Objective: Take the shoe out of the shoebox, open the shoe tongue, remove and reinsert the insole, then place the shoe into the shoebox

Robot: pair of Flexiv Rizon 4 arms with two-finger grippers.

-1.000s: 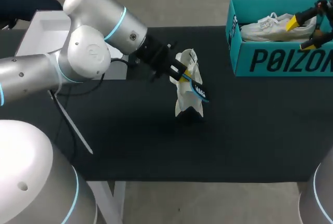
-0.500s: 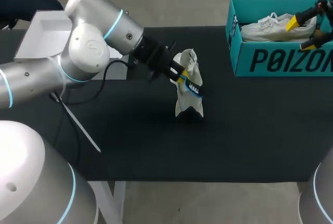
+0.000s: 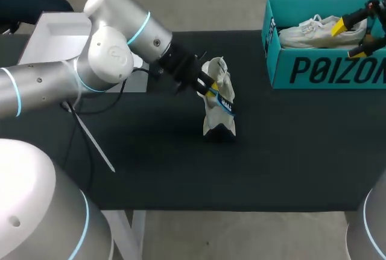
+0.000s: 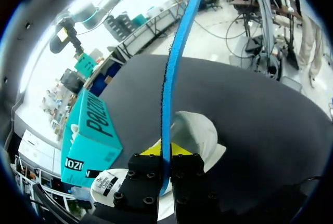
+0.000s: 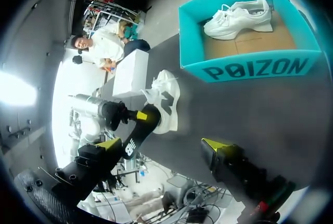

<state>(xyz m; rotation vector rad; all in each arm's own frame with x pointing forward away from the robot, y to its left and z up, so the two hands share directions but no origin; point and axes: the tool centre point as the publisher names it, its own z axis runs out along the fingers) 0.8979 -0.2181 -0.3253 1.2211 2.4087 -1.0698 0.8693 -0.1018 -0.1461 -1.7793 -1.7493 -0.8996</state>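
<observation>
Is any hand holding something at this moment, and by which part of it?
The left hand grips the blue insole by one end, the rest standing free. The right hand is open and holds nothing.

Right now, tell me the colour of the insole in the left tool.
The insole is blue, clearest in left wrist view.

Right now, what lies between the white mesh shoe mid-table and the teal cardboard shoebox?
Nothing: only bare black tabletop, as the head view shows.

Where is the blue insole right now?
In the head view, the blue insole is pinched in the left gripper near the middle of the table, right by the white shoe, well left of the shoebox.
</observation>
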